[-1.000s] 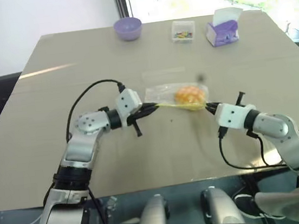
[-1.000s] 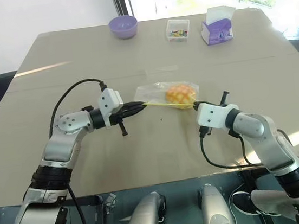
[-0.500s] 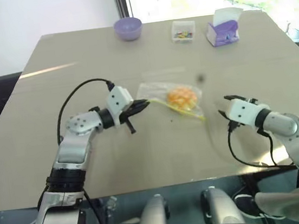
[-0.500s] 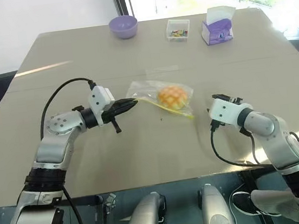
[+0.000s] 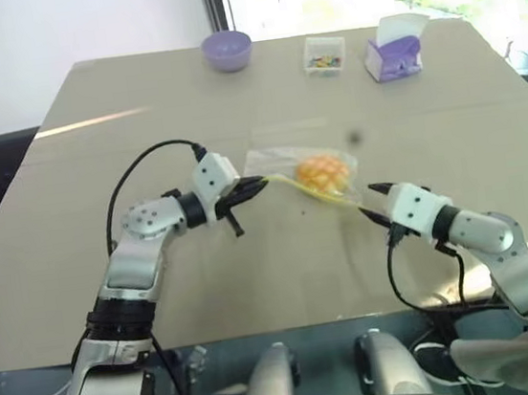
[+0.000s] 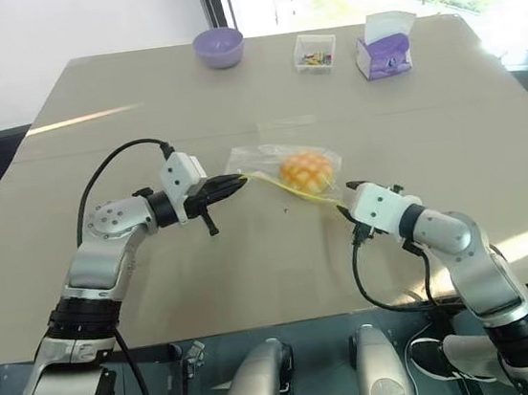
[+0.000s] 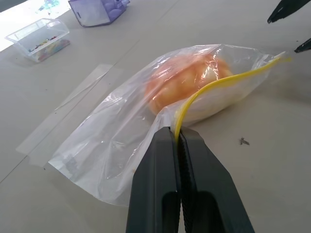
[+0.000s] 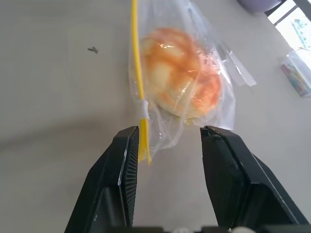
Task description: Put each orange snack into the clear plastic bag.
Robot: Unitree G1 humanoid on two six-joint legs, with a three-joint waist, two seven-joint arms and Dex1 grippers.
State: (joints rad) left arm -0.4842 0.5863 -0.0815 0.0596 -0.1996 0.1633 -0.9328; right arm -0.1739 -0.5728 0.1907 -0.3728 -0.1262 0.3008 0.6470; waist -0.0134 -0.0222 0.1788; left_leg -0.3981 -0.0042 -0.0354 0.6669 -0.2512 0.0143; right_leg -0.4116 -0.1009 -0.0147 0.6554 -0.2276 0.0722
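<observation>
The orange snack (image 5: 323,171) sits inside the clear plastic bag (image 7: 112,141), which lies on the table near its middle. My left gripper (image 5: 260,182) is shut on the left end of the bag's yellow seal strip (image 8: 137,82), seen up close in the left wrist view (image 7: 176,132). My right gripper (image 6: 346,202) stands open at the strip's other end. In the right wrist view that loose end hangs between its fingers (image 8: 167,133), close to one pad; I cannot tell whether it touches.
At the table's far edge stand a purple bowl (image 5: 227,50), a small clear box of coloured bits (image 5: 323,53) and a purple tissue box (image 5: 395,51). A strip of clear tape (image 7: 63,111) lies flat beside the bag.
A second ago my right gripper was shut on the strip's right end. It let go, drew back to the right, and has now come back open to that end. The left grip held.
</observation>
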